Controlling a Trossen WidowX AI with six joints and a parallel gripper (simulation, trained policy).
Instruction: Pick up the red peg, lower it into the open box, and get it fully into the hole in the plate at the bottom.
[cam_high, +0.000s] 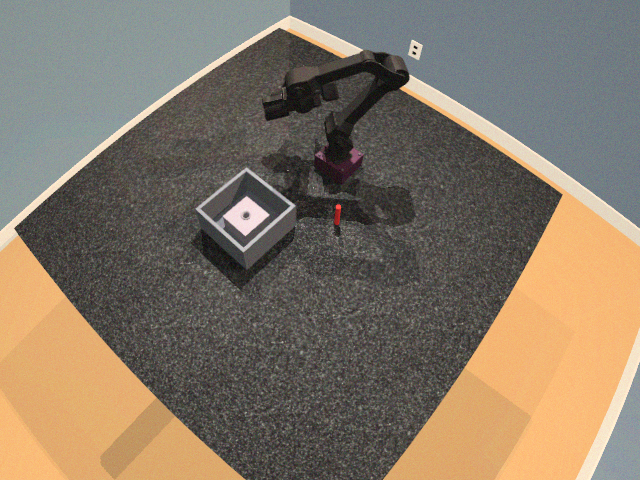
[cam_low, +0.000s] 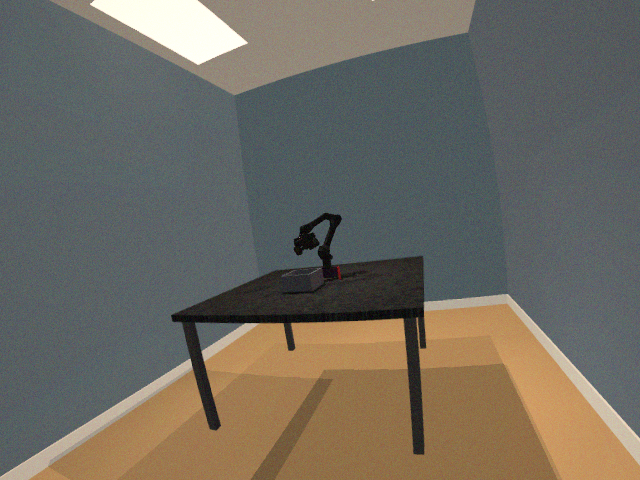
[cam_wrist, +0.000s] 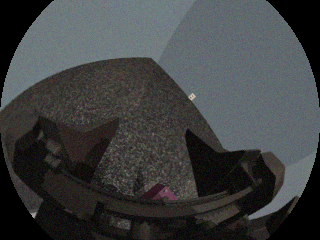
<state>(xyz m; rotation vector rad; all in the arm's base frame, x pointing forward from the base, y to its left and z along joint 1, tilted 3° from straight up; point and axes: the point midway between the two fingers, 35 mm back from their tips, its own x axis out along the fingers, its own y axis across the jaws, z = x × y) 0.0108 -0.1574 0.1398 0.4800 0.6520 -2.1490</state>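
From above, a black robot arm (cam_high: 364, 103) (cam_low: 329, 240) on a purple base (cam_high: 352, 170) bends over a dark speckled desk (cam_high: 289, 351) (cam_low: 310, 302) (cam_wrist: 135, 95). The red peg (cam_high: 337, 214) (cam_low: 339, 272) stands outside the open grey box (cam_high: 271, 236) (cam_low: 302, 281), between it and the desk's right side. Inside the box lies a pale pink plate (cam_high: 247, 227) with a round central hole. From outside, the end effector (cam_high: 264, 108) (cam_low: 297, 246) (cam_wrist: 153, 126) hangs raised above the desk. In the wrist view, its two dark fingers are spread wide, holding nothing.
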